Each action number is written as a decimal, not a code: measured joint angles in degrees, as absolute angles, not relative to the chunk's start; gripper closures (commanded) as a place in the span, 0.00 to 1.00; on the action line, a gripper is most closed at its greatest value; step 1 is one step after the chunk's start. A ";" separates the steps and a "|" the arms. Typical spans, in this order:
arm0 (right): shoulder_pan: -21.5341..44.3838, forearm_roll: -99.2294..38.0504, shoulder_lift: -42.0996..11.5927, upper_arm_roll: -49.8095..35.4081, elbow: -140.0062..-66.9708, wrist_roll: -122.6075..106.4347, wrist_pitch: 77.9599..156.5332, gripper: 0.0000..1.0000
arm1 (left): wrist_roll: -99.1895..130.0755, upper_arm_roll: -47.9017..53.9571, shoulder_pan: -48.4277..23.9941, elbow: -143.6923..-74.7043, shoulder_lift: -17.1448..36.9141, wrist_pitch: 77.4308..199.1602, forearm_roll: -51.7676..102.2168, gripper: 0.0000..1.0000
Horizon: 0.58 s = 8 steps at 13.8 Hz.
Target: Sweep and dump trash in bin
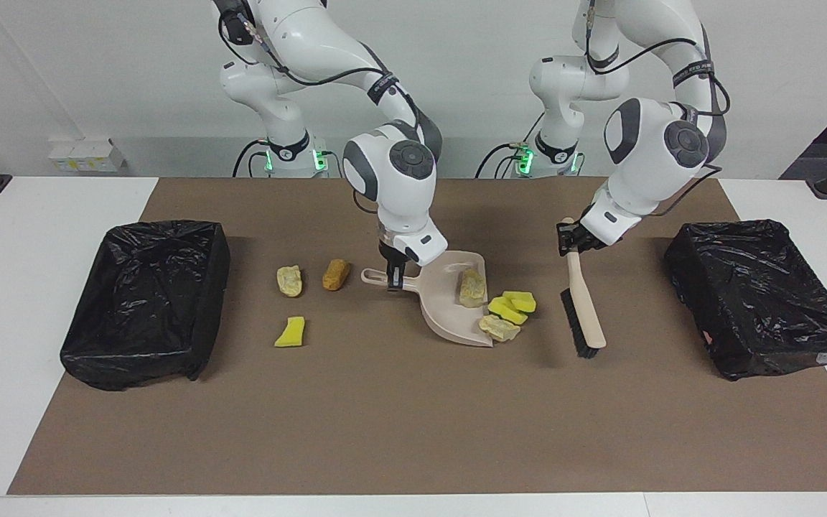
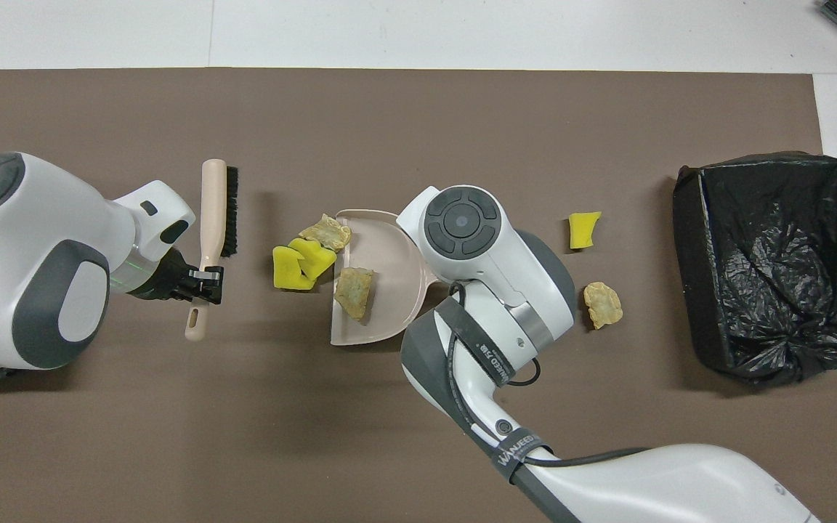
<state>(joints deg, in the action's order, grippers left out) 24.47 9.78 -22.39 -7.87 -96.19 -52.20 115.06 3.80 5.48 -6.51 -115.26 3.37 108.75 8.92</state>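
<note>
Gripping brush (image 1: 583, 310), left gripper (image 1: 570, 239); right gripper (image 1: 393, 276) clamps dustpan (image 1: 449, 301); scraps (image 1: 510, 312) at lip.

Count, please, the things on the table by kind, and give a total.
Scraps: 7, namely 1 in the dustpan, 3 at its mouth, 3 by its handle
Bins: 2
Dustpan: 1
Brush: 1
Total: 11
</note>
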 measured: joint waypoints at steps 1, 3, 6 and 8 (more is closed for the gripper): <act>24.47 9.79 -22.39 -7.87 -96.19 -52.20 115.06 1.00 | 3.26 5.77 -6.59 -116.02 4.10 108.75 8.50 1.00; 24.48 9.82 -22.39 -7.87 -96.19 -52.20 115.06 1.00 | 3.02 6.31 -7.83 -117.41 5.70 109.03 8.25 1.00; 24.48 9.83 -22.39 -7.87 -96.19 -52.20 115.06 1.00 | 4.88 6.71 -11.34 -119.55 6.39 112.50 8.24 1.00; 24.48 9.83 -22.39 -7.87 -96.19 -52.20 115.06 1.00 | 7.02 6.91 -13.42 -120.38 6.08 113.41 8.25 1.00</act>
<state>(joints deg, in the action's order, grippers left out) 24.48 9.83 -22.39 -7.87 -96.19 -52.20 115.06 7.02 6.91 -13.42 -120.38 6.08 113.41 8.25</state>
